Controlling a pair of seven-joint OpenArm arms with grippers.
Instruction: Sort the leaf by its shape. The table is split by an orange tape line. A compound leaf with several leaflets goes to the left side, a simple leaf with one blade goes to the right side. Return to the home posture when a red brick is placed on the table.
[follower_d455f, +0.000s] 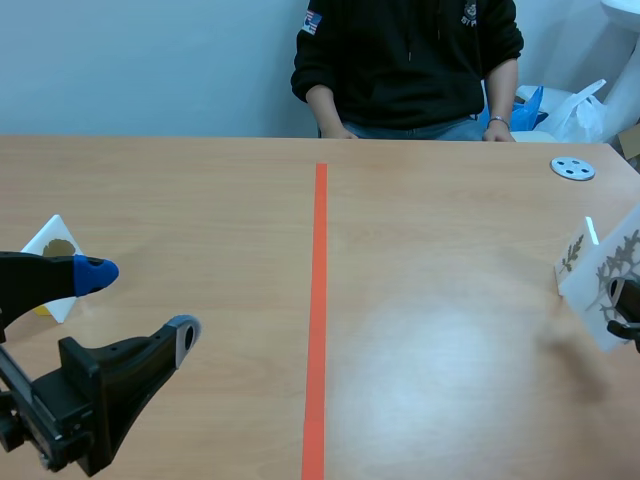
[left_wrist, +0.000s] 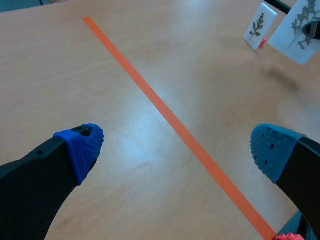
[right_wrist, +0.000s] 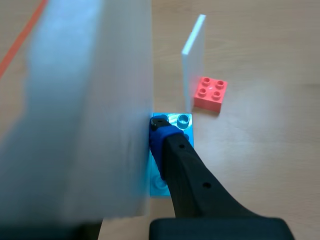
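My right gripper (follower_d455f: 627, 305) is shut on a white card with a many-leaflet leaf (follower_d455f: 612, 283), held tilted above the table on the right side. In the right wrist view this card (right_wrist: 85, 110) fills the space beside the finger (right_wrist: 175, 165), with a blue brick (right_wrist: 172, 150) at its foot. Just beyond stands a second white card with a compound leaf (follower_d455f: 572, 256) on a red brick (right_wrist: 211, 93). A third card with a brown leaf (follower_d455f: 55, 245) stands at the far left. Beside it my left gripper (follower_d455f: 140, 303) hangs open over bare table (left_wrist: 180, 150).
The orange tape line (follower_d455f: 318, 310) runs down the table's middle. A person sits across the table with hands at its far edge (follower_d455f: 340, 130). A grey round disc (follower_d455f: 573, 168) lies at the back right, and white bags (follower_d455f: 580, 115) sit beyond the table.
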